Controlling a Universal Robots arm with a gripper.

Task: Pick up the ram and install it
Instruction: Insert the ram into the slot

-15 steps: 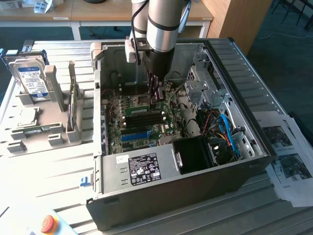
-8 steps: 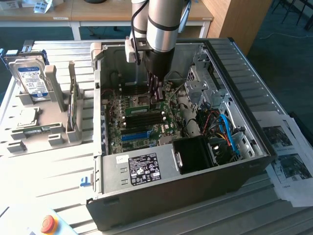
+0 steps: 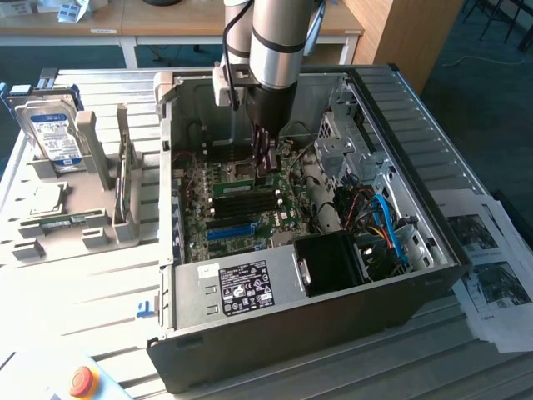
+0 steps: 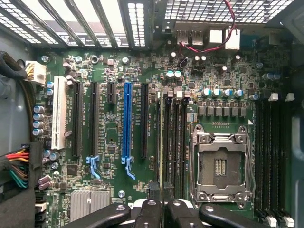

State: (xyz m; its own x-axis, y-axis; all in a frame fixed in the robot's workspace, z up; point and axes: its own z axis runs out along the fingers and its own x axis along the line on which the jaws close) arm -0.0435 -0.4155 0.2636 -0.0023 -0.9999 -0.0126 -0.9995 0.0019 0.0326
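Inside the open computer case (image 3: 283,333), over the far half of the motherboard (image 4: 114,156), the ram (image 4: 162,137) stands edge-on along the outer slot of the memory slot bank (image 4: 175,142) beside the CPU socket (image 4: 221,166). The gripper (image 4: 161,191) pinches it narrowly. Step in hand: insertion. Seating likely requires straight, even downward pressure.

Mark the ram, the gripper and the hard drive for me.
the ram (image 4: 161,135), wrist view, its thin edge.
the gripper (image 4: 162,194), wrist view, between its fingertips.
the hard drive (image 3: 57,133), exterior view, its label.
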